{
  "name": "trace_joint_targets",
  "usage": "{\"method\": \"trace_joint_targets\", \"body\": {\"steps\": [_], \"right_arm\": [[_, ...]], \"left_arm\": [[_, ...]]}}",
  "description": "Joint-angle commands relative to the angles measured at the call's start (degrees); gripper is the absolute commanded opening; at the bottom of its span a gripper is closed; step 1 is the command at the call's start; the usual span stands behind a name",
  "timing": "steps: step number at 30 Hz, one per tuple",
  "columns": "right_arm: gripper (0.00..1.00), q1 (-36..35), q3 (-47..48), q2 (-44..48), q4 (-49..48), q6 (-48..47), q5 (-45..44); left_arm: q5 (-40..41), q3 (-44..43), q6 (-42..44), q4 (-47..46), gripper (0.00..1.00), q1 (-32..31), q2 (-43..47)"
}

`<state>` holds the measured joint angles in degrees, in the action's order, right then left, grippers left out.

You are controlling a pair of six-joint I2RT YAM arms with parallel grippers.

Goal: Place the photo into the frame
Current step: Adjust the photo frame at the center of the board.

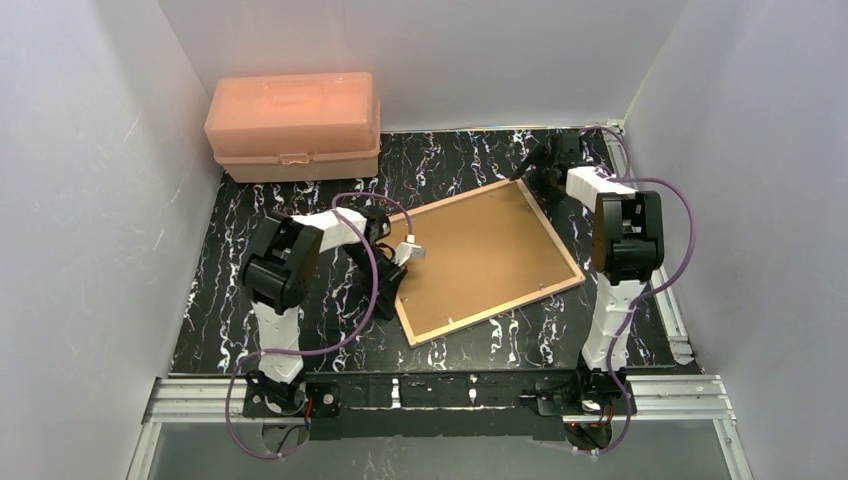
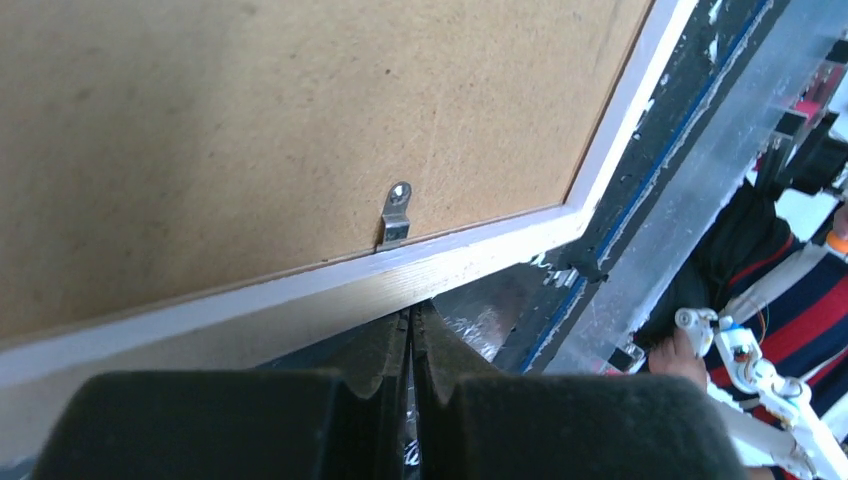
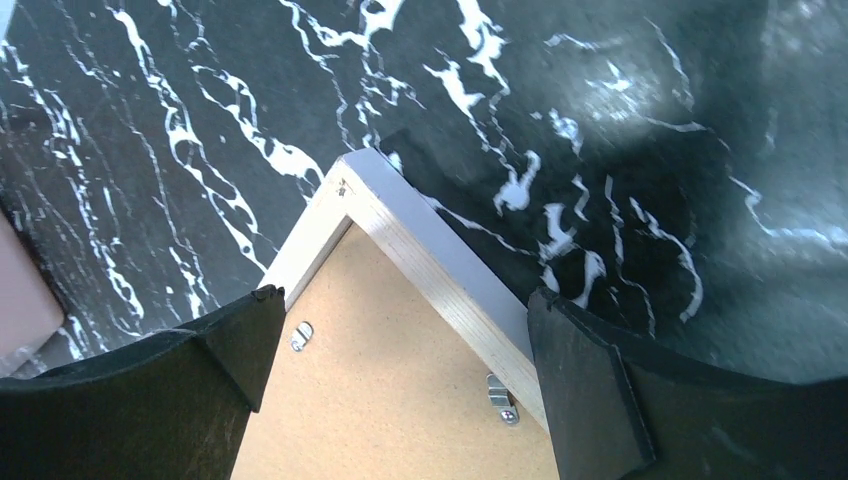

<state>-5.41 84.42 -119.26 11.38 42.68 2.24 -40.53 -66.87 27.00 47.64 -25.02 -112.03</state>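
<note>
Left pincer (image 2: 411, 325) is fully closed, its two dark foam-faced jaws pressed flat together with nothing visible between them. The tips sit right against the outer side of the frame (image 2: 300, 290) at its left-hand edge; I cannot tell whether they actually touch the wood. Right pincer (image 3: 400, 300) stands wide open and holds nothing. Its blunt black jaws are spread to either side of the frame's far right corner, hovering over it with that corner centred in the gap.

From overhead I see the frame lying flat and face down on the black, white-veined marble-pattern table (image 3: 620, 130), turned askew to the table's edges. It is a large, thin rectangle. Its rim is pale wood, showing white paint on the outer face and bare grain on the back. Inside the rim sits a matte brown fibreboard back panel (image 2: 250, 120), faintly speckled. A small bright metal turn clip (image 2: 396, 215), with a hole in its rounded end, reaches from the rim onto the panel just ahead of the left pincer. Two more such clips flank the corner under the right pincer.

A pink translucent plastic box (image 1: 293, 125) with a latched lid stands well beyond the frame's far left corner.
</note>
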Motion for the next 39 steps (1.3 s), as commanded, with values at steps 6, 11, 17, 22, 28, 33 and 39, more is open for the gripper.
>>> {"method": "trace_joint_targets", "body": {"steps": [6, 11, 17, 22, 28, 33, 39], "right_arm": [[0.99, -2.6, 7.9, -6.4, 1.3, 2.4, 9.0], [0.99, -2.7, 13.5, -6.1, 5.3, 0.3, 6.1], [0.99, -2.0, 16.3, 1.2, 14.6, -1.9, -8.7], [0.99, -1.1, 3.5, 12.8, 15.5, 0.6, -13.6], [0.99, -0.4, -13.3, 26.8, 16.9, 2.2, -12.7], [0.99, -0.4, -24.8, 36.3, 17.0, 4.0, -7.5], [0.99, -0.4, -32.9, 40.9, 17.4, 5.0, -2.8]], "left_arm": [[-2.6, -4.7, -1.0, -0.4, 0.0, -7.9, -3.8], [-5.5, -8.6, -0.1, 7.6, 0.09, -7.3, -0.8], [-3.2, -20.7, 7.7, 25.2, 0.27, 3.0, 3.3], [5.9, -33.4, 8.2, 23.9, 0.28, 11.1, -3.6], [13.7, -39.8, 7.2, 13.5, 0.29, 12.8, -10.6], [13.0, -44.8, 6.0, 11.7, 0.31, 12.8, -15.9], [9.7, -45.2, 4.8, 9.8, 0.32, 12.4, -17.9]]}}
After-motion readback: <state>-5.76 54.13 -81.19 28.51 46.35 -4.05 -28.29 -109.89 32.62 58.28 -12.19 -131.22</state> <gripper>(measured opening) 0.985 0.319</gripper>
